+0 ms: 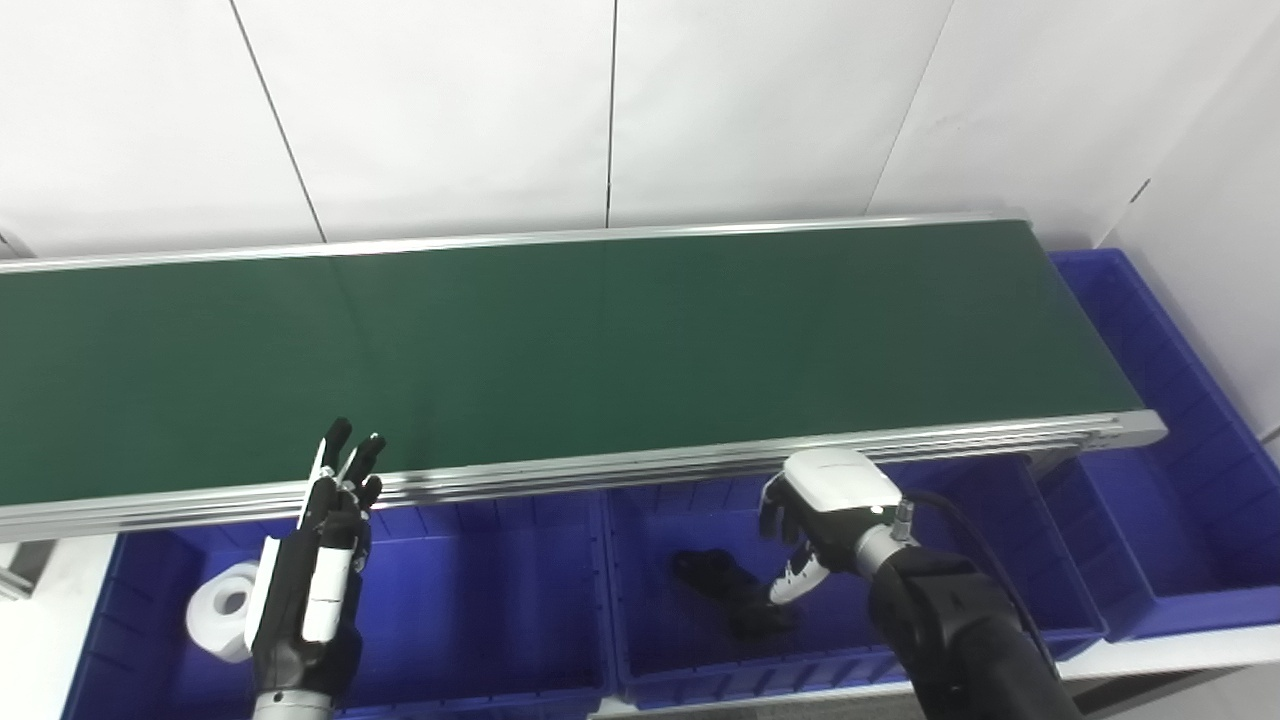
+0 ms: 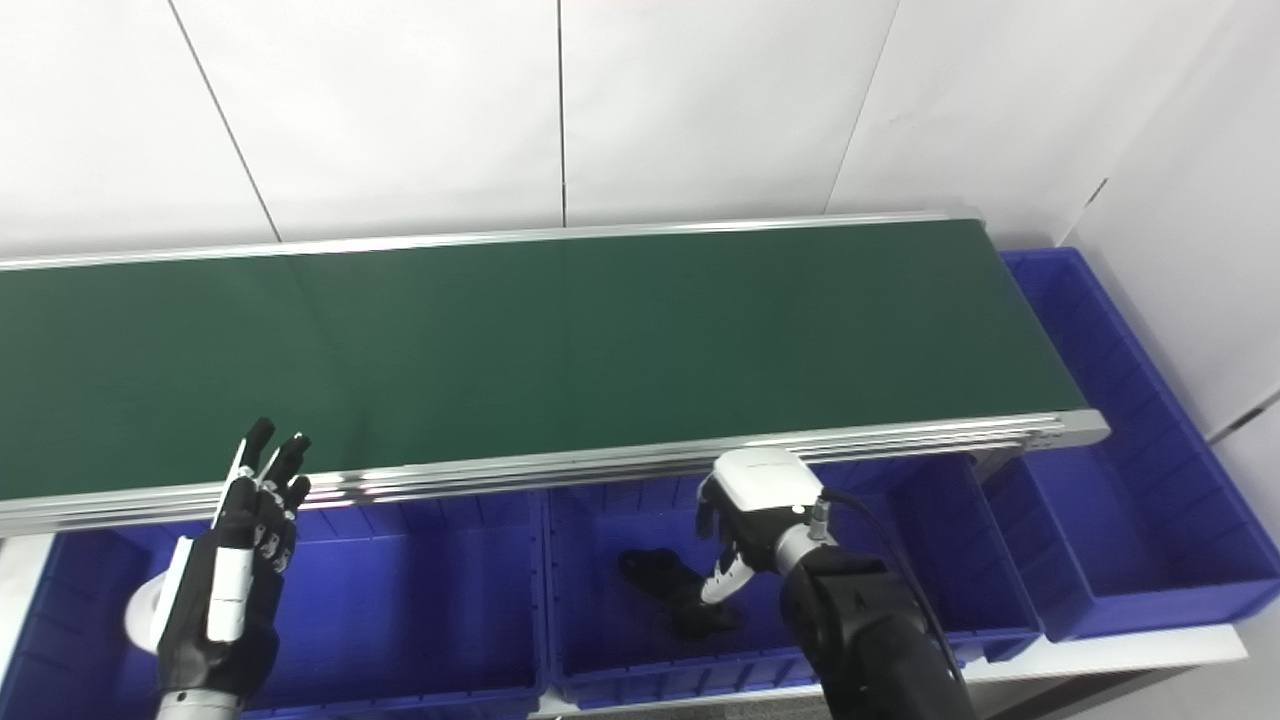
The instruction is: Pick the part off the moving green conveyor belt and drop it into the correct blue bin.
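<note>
The green conveyor belt runs across the view and carries no part. A black part lies on the floor of the middle blue bin. My right hand hangs over that bin just above the part, palm down, fingers apart and holding nothing. My left hand is raised over the left blue bin, fingers straight and apart, fingertips reaching the belt's near rail. It holds nothing.
A white part with a hole through it lies in the left bin behind my left hand. A third blue bin sits at the right, wrapping around the belt's end. The belt's metal rail runs along the bins' far edge. White wall panels stand behind.
</note>
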Robot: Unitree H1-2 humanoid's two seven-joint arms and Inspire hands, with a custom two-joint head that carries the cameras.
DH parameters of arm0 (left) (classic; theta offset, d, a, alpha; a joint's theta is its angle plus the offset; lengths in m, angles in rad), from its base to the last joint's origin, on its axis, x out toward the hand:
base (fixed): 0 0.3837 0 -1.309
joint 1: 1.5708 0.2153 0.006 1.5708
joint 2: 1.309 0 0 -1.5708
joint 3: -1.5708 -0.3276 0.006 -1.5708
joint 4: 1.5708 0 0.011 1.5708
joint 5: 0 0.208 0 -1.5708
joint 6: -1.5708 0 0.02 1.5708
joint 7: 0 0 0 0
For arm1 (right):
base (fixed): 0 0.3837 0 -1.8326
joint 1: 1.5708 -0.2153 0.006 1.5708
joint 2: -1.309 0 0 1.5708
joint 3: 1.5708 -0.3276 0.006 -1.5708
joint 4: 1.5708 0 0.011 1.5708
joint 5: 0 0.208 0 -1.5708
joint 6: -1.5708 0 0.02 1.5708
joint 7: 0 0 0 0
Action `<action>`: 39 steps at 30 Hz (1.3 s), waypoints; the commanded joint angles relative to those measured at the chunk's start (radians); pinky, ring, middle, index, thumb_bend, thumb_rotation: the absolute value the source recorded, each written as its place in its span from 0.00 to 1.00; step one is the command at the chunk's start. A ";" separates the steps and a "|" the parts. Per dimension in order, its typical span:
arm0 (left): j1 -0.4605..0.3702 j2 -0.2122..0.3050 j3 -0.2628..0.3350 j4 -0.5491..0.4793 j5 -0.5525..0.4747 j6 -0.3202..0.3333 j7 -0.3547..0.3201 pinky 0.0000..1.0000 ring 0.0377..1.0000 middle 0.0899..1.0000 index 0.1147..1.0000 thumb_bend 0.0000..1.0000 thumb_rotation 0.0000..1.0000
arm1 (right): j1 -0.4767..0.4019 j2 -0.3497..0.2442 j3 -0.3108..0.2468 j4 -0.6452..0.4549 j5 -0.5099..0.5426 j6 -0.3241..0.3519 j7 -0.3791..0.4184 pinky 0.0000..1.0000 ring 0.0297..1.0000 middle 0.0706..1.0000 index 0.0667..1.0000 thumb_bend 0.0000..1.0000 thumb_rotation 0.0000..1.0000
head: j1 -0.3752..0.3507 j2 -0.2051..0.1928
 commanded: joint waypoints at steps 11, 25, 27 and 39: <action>0.005 -0.021 -0.019 -0.016 0.031 -0.027 -0.005 1.00 1.00 0.94 1.00 0.75 0.85 | 0.016 0.021 -0.068 -0.088 0.111 0.011 -0.030 0.70 0.81 0.85 0.84 1.00 0.64 | 0.041 -0.022; 0.029 -0.085 -0.056 0.060 0.096 -0.142 0.000 1.00 0.95 0.92 1.00 0.77 0.82 | 0.307 0.488 -0.501 -0.407 0.980 -0.065 -0.199 0.71 0.75 0.78 0.79 0.77 0.89 | 0.226 -0.154; 0.030 -0.088 -0.058 0.068 0.106 -0.166 0.002 1.00 0.96 0.93 1.00 0.77 0.81 | 0.344 0.512 -0.527 -0.324 1.043 -0.253 -0.292 0.75 0.78 0.80 0.80 0.73 0.89 | 0.251 -0.168; 0.022 -0.121 -0.076 0.105 0.227 -0.307 0.043 0.99 0.95 0.91 0.99 0.79 0.82 | 0.318 0.393 -0.526 0.018 1.144 -0.633 -0.414 0.87 0.91 0.94 0.96 0.69 1.00 | 0.363 -0.229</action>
